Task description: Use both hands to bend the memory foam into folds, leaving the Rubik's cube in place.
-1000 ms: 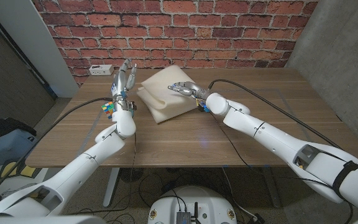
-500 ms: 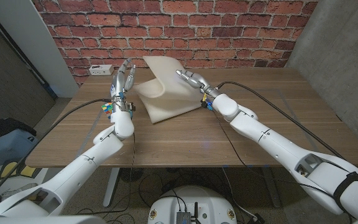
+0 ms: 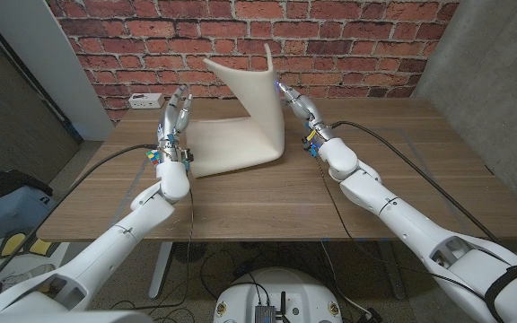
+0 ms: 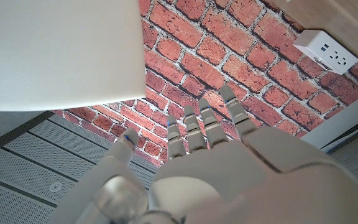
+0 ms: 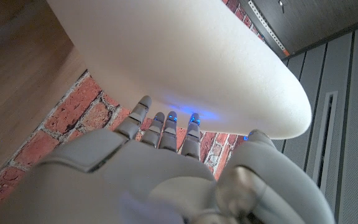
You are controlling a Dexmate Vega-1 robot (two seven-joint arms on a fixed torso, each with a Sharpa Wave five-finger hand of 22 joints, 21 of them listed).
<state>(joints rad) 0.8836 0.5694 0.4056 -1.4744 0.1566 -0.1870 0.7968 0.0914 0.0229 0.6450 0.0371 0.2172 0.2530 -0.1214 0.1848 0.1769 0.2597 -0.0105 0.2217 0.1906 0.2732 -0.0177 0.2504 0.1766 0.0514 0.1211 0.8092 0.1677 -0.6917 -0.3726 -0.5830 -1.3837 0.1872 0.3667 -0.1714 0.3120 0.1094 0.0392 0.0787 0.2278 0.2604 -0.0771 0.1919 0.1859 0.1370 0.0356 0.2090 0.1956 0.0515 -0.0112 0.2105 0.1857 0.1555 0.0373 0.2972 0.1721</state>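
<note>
The cream memory foam [image 3: 240, 135] lies partly on the table; its right part is bent up into a tall curved flap. My right hand [image 3: 299, 109] presses its straight fingers against the outer side of that flap, with the thumb apart; the right wrist view has the foam [image 5: 185, 62] arching over the right hand [image 5: 160, 162]. My left hand [image 3: 173, 121] stands upright with fingers apart at the foam's left edge and holds nothing. The left wrist view shows the left hand [image 4: 210, 162] and the foam [image 4: 55, 50] beyond it. The Rubik's cube [image 3: 153, 155] peeks out behind the left wrist.
A white power strip [image 3: 144, 100] sits at the table's back left corner, also in the left wrist view [image 4: 325, 48]. Black cables run along both arms. A brick wall stands behind the wooden table [image 3: 267, 202].
My right hand has moved up and back to the right, raising the foam's right part from a low fold into a tall upright flap. My left hand has hardly moved.
</note>
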